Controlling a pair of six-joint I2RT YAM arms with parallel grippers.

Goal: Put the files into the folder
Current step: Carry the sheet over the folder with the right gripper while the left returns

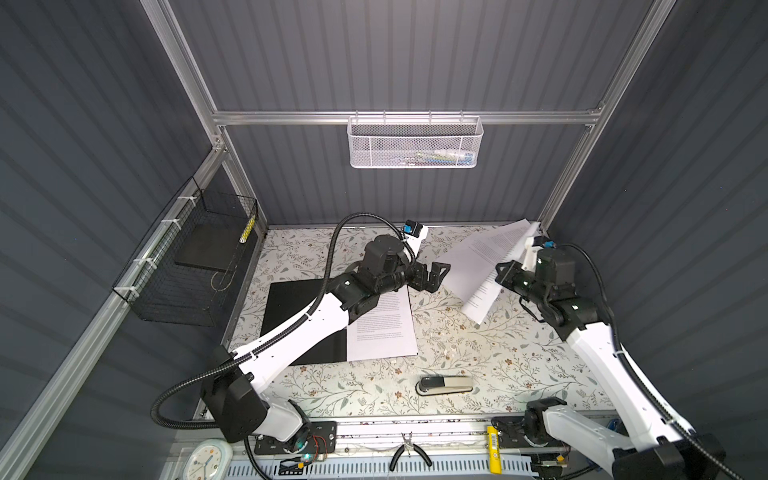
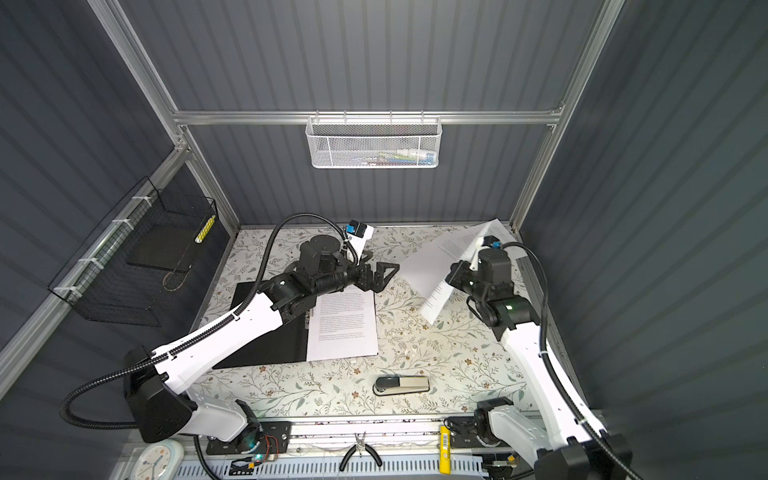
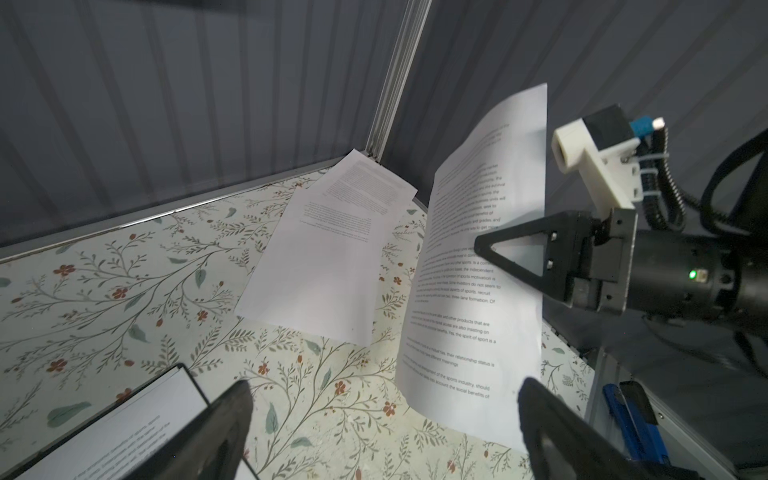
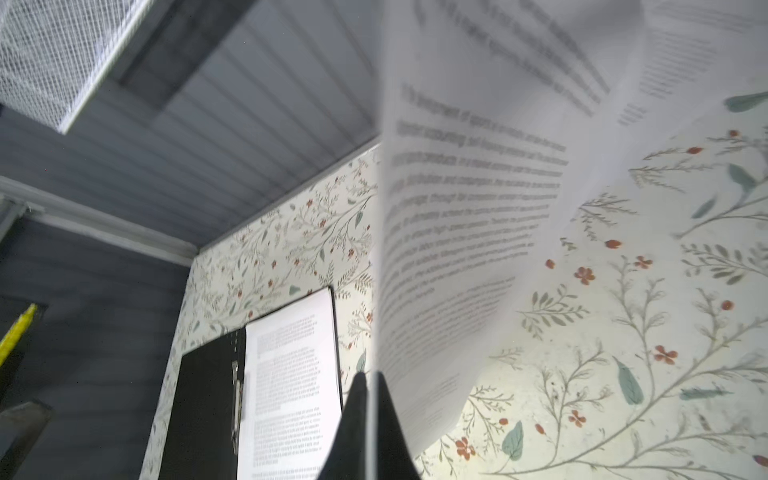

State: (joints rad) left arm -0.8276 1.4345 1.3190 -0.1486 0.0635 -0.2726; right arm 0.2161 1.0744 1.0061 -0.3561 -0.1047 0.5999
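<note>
my right claw was pinching the edge of a lifted sheet, tilted above the worktop's far right corner, where two loose files lay. my left claw was spread wide, empty, just beside it. the folder lay open near the left edge, a filed sheet on its right half.

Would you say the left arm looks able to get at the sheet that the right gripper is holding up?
Probably yes: the left gripper is open and points at the sheet, which the right gripper holds up by one edge; nothing visible stands between them, and the near edge hangs free.
</note>
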